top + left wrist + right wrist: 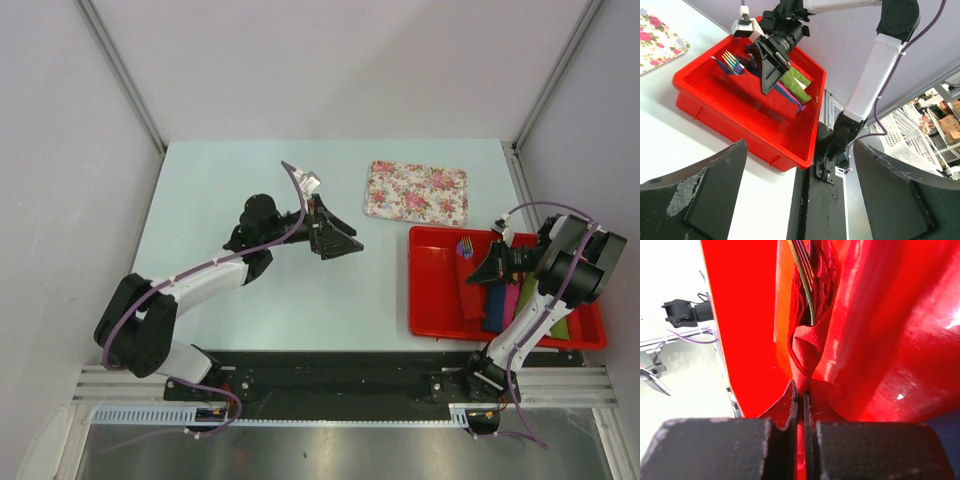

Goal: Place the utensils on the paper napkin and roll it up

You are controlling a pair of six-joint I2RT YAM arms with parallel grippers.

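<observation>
From the top camera, my left gripper (340, 242) hangs wide open above the bare tabletop (250, 180) near centre, holding nothing. I judge it is kept there, clear of the tray, idle while the right one works. The red tray (428, 300) sits at 3 o'clock, with the floral mat (416, 192) just beyond it toward 1 o'clock. The right gripper (488, 270) is down inside the tray on the paper napkin (470, 297), a red strip lying beside blue, pink and green rolls (497, 308). The fork (466, 245) shows at the strip's 12 o'clock end. On the left wrist camera its own fingers (705, 200) stand far apart, looking across at the tray, where the right gripper points down into the red paper. On the right wrist camera the jaws are squeezed together on a crumpled fold of napkin, with fork tines lying in the folds just past them. I read it as a pinch on paper alone, to set the napkin straight in the tray, and paper this thin may tear.
</observation>
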